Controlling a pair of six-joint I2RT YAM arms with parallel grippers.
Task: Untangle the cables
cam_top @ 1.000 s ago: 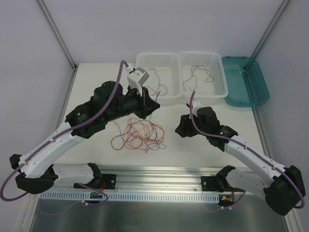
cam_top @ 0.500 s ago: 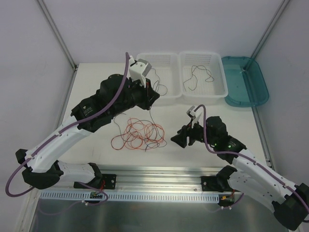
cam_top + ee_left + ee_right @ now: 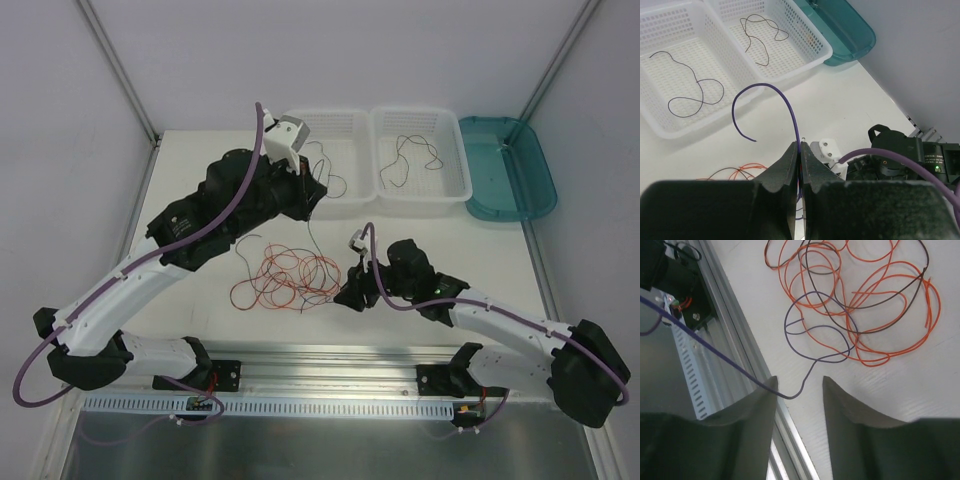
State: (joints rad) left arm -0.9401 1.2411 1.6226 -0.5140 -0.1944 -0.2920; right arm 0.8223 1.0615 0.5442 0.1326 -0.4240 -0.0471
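- Step in hand, as I read it: pulling one strand out of the pile. The left claw (image 3: 800, 147) is clamped shut on a purple cable (image 3: 785, 97) and holds it up off the counter (image 3: 200, 170), just in front of the left basket (image 3: 325, 113). The free end curls over above the fingers.
- The rest of the cables (image 3: 288, 275), orange and dark loops, lie in a loose heap mid-counter, closer to the near edge. In the right wrist view the purple one loops through the orange ones, so it isn't free yet.
- The right claw (image 3: 799, 382) sits low at the right side of the heap, jaws roughly half open and holding nothing. A bend of the purple strand lies between its fingers.
- Both baskets at the far edge have a single dark cable in them, so I'd guess sorted ones go there.
- Next move, my guess: the right claw closes on that bend and the left lets go, then the right pulls it away. Go slow, or the whole pile may drag along.
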